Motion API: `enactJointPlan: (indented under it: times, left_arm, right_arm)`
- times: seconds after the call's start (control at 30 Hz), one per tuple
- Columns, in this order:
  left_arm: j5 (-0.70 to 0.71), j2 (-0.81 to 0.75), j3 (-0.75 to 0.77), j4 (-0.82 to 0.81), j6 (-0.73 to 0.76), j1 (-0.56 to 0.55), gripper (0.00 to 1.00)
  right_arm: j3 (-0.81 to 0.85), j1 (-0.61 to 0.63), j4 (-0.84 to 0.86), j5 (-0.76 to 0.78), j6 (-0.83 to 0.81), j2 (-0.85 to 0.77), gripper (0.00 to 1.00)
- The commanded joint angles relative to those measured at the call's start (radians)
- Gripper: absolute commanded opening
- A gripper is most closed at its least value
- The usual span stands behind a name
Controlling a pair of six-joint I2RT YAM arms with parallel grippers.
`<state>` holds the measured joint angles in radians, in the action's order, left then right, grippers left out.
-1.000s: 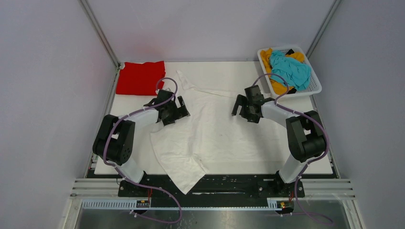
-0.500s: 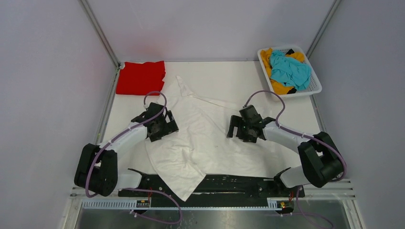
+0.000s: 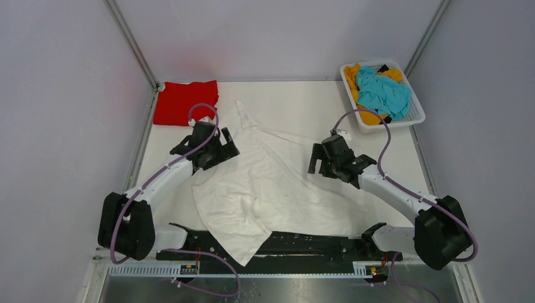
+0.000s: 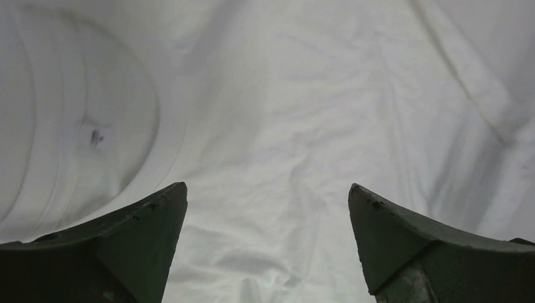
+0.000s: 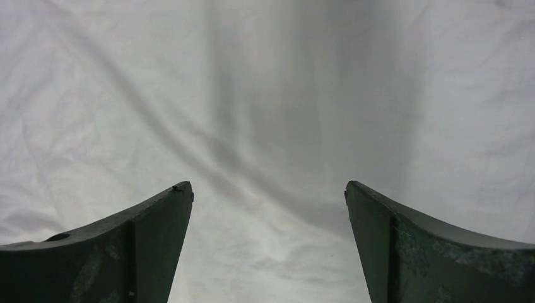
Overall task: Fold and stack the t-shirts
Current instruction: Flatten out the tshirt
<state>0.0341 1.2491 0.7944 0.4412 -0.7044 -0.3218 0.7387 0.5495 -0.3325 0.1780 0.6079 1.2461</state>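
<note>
Lying spread under both open pincers [image 3: 217, 150] [image 3: 323, 161], white t-shirt [image 3: 271, 183]

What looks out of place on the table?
The large white cloth t-shirt lies askew and wrinkled: its near corner droops over the white table's front edge onto the black base rail. Nothing looks spilled or torn.

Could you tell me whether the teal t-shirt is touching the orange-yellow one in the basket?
Touching. The top view shows the teal t-shirt heaped directly on the orange-yellow t-shirt, overlapping it inside the basket.
</note>
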Motion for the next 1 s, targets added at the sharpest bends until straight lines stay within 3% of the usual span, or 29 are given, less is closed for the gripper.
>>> enactJointPlan:
  times: [0.0,0.33,0.5,0.6,0.97]
  left_arm:
    - [-0.091,0.139,0.143,-0.187,0.002,-0.002,0.99]
    - [-0.095,0.647,0.584,-0.307,-0.007,0.008,0.99]
    - [-0.108,0.810,0.751,-0.327,-0.015,0.019,0.99]
    - [-0.056,0.874,0.842,-0.254,-0.012,0.021,0.99]
    - [0.015,0.873,0.767,-0.240,-0.010,0.033,0.99]
  right_arm:
    - [0.041,-0.018,-0.011,0.139,-0.051,-0.011,0.99]
    - [0.016,-0.106,0.076,0.058,-0.063,0.023,1.00]
    - [0.010,-0.125,0.077,0.064,-0.074,0.023,1.00]
    - [0.007,-0.132,0.077,0.064,-0.078,0.024,1.00]
    - [0.010,-0.146,0.081,0.044,-0.077,0.058,1.00]
